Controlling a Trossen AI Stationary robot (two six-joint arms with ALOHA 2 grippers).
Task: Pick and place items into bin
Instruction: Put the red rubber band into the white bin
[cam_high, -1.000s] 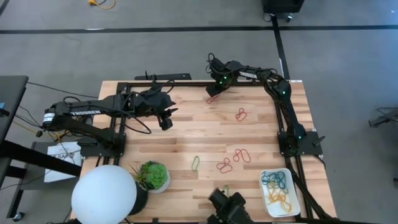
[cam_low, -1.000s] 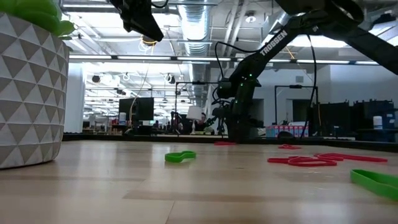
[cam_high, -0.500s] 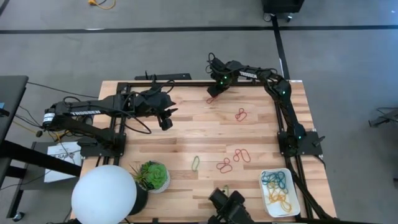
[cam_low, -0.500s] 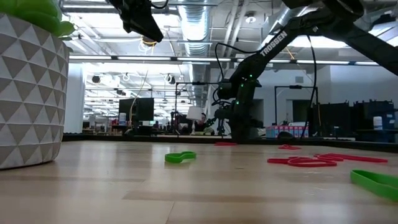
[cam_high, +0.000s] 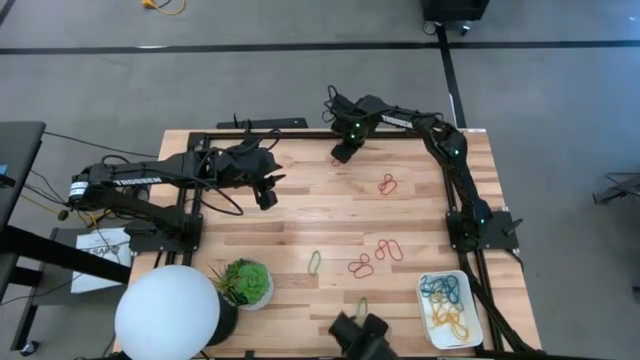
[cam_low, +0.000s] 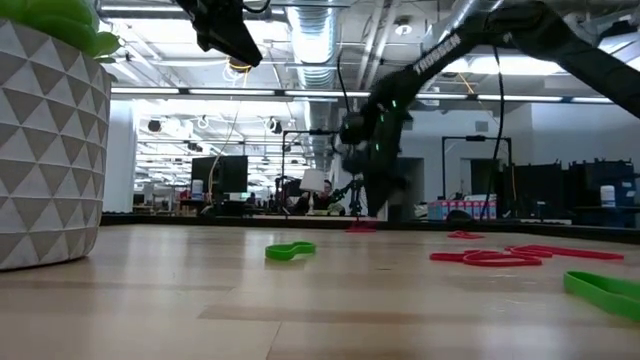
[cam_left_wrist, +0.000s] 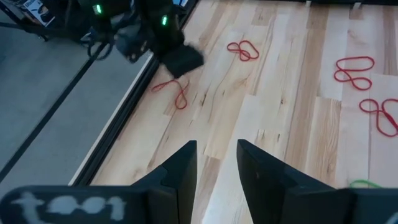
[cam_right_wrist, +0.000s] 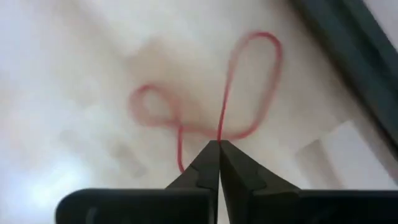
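Observation:
The items are thin rubber bands. A red twisted band (cam_left_wrist: 174, 94) lies by the table's far rail, and my right gripper (cam_high: 341, 154) is over it, shut on it. More red bands (cam_high: 387, 184) (cam_high: 389, 249) (cam_high: 360, 266) and green ones (cam_high: 314, 262) (cam_high: 361, 305) lie flat on the wood. The bin (cam_high: 470, 330), a white tray at the near right corner, holds teal and yellow bands. My left gripper (cam_high: 267, 196) hovers open over the table's left half, holding nothing. My right gripper pinches one strand of the red band (cam_right_wrist: 222, 127), close to where its two loops cross, between its fingertips. The fingers come from above, slanting down. The loops spread out beyond the tips. I cannot tell whether the band is clear of the wood.
A potted plant (cam_high: 247, 282) and a big white ball lamp (cam_high: 167, 313) stand at the near left corner. Black frame rails (cam_high: 450, 180) run along the far and right edges. A dark camera mount (cam_high: 360, 335) sits at the near edge. Bare wood lies mid-table.
My right arm has swung a little toward the table's left at the far edge and shows blurred in the low view. The red band stays by the far rail.

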